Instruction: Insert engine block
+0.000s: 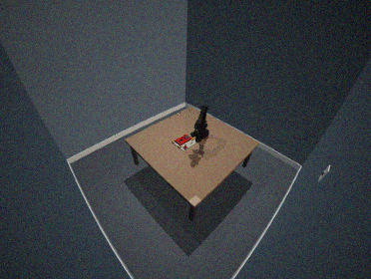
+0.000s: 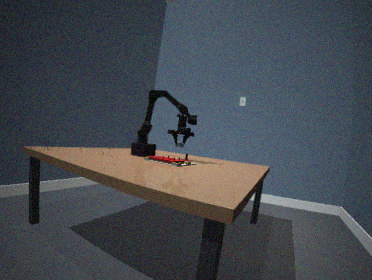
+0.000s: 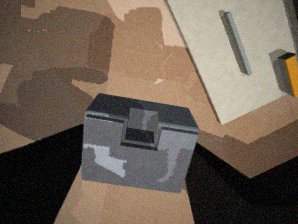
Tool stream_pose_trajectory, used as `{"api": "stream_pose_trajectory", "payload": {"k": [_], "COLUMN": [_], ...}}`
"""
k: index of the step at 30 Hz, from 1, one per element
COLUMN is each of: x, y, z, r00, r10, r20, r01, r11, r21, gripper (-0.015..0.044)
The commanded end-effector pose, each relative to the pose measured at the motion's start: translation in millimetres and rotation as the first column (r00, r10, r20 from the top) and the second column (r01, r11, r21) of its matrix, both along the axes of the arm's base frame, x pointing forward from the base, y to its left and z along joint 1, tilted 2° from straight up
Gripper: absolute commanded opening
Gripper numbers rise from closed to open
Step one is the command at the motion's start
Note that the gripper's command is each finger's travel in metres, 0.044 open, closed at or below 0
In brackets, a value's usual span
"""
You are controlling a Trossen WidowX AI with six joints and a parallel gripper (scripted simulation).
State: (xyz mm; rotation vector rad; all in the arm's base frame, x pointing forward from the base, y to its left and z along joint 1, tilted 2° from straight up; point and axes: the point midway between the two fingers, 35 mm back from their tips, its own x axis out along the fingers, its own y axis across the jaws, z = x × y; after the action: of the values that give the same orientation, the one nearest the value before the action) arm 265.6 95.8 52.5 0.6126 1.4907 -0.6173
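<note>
My gripper [image 2: 180,144] [image 3: 139,150] is shut on the engine block [image 3: 137,172] [image 2: 180,145], a grey block with a square notch in its upper edge in the wrist view. The black fingers press on its left and right sides. The block hangs above the table, clear of it, near one end of the red and pale assembly. The red part [image 1: 183,139] [image 2: 162,159], which looks like the car body, lies on the table. The opening and the rib cannot be made out.
A pale board [image 3: 210,65] fills the upper right of the wrist view, with a thin grey bar [image 3: 238,45] and an orange piece [image 3: 293,75]. A thin dark post [image 2: 187,157] stands at the assembly's right end in the exterior view. The arm's base [image 2: 143,149] stands behind.
</note>
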Motion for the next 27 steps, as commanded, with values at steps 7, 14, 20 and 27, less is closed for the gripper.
{"api": "stream_pose_trajectory", "payload": {"k": [7, 14, 20, 27], "x": [-4.6, -4.7, -5.0, -7.3], "y": [-2.0, -1.4, -0.3, 2.3], "z": [29.2, 12.3, 14.5, 14.6], "r00": [1.000, 1.000, 1.000, 0.996], "r10": [0.002, 0.002, 0.002, 0.007], "r20": [0.010, 0.010, 0.027, 0.087], "r01": [-0.002, -0.002, -0.002, 0.000], "r11": [1.000, 1.000, 1.000, 0.997], "r21": [0.000, 0.000, -0.016, -0.083], "gripper": [0.0000, 0.0000, 0.0000, 0.0000]}}
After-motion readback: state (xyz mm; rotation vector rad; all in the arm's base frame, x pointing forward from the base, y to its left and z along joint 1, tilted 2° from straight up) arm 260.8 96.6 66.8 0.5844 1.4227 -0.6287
